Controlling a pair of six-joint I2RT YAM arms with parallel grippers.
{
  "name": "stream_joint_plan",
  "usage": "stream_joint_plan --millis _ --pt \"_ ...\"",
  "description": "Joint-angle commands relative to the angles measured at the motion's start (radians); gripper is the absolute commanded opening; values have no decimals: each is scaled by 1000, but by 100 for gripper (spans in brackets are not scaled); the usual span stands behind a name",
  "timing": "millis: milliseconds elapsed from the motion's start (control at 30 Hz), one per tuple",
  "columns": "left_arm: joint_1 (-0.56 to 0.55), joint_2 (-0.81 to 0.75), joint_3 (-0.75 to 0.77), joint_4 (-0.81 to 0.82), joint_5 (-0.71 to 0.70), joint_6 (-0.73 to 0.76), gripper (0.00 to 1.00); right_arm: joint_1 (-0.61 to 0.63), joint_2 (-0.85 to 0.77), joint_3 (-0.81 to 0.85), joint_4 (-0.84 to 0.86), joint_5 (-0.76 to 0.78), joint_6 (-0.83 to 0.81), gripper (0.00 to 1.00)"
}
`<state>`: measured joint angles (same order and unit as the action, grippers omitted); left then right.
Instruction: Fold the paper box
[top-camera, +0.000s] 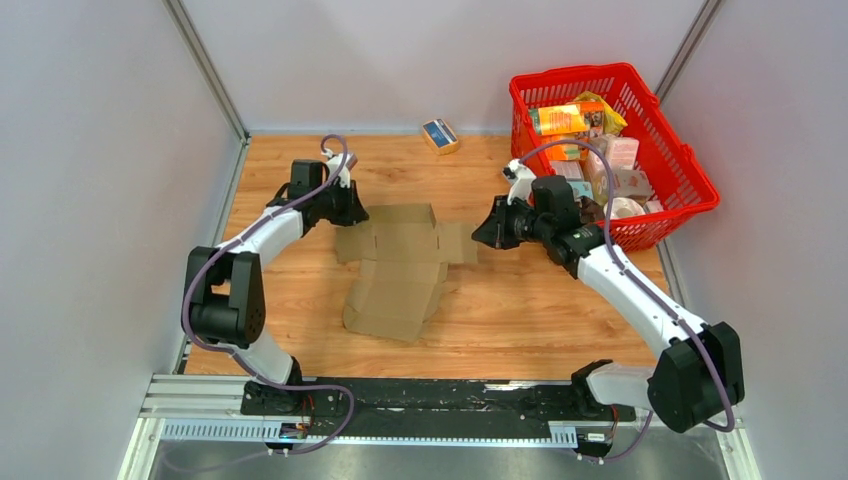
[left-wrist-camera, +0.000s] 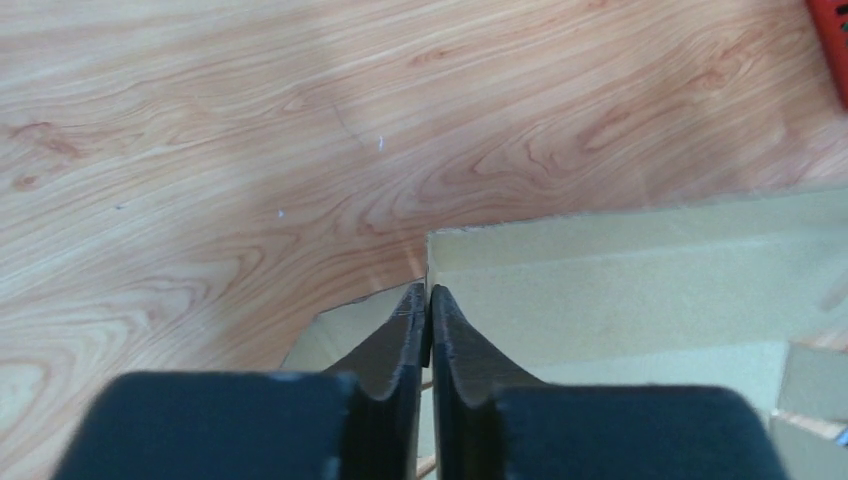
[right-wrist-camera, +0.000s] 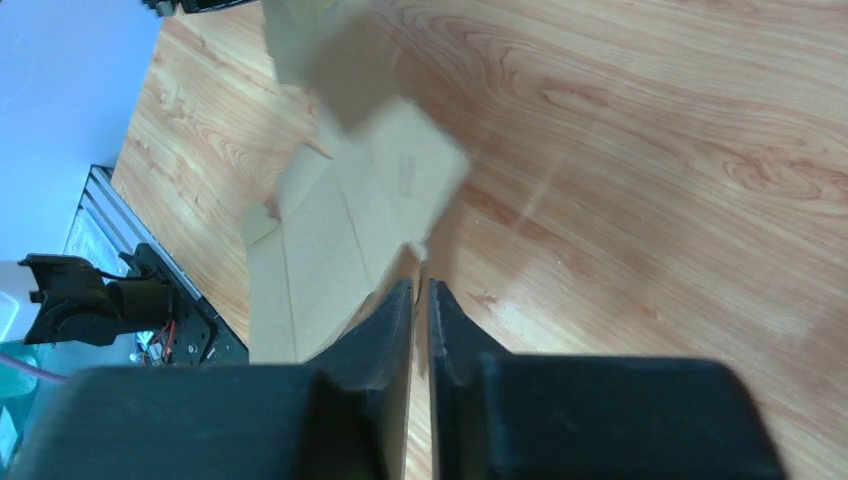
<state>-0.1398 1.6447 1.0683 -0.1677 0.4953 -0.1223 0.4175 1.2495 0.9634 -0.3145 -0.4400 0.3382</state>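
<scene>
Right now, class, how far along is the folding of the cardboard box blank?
Done: little; the paper box is held mostly flat and open above the table, with no walls standing. In hand: the left gripper and right gripper look pinched shut on its opposite side flaps. Still to do: raising the walls, tucking the tabs, closing it.

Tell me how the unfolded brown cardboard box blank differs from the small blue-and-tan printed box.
The brown cardboard box blank is much larger and spread open; the small blue-and-tan printed box is closed up at the wooden table's far edge. The blank is plain, the small box printed. Only the small box lies on that table.
</scene>
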Motion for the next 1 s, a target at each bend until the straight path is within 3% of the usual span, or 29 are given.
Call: stream_joint_plan --millis 0,33,67,133,233,400,467,967 --pt "-49 -118 -33 59 -85 47 7 9 31 79 -4 48 -48 29" --pt "-64 -144 -36 47 -102 71 6 23 36 104 -61 91 -74 54" --pt "-87 -152 -36 36 -109 84 5 41 39 127 -86 142 -106 67" --pt "-102 -166 -22 -13 -106 116 5 95 51 214 -142 277 -220 86" --pt "-121 -177 -30 -33 -104 121 4 107 119 357 -155 227 -370 94" --pt "-147 -191 -56 -32 -104 121 4 110 405 641 -267 -81 -551 91" --pt "-153 -195 -62 -33 -106 121 4 115 499 741 -308 -104 -596 88" --pt "-184 -203 -76 -16 -73 122 5 165 745 798 -290 -233 -769 68"
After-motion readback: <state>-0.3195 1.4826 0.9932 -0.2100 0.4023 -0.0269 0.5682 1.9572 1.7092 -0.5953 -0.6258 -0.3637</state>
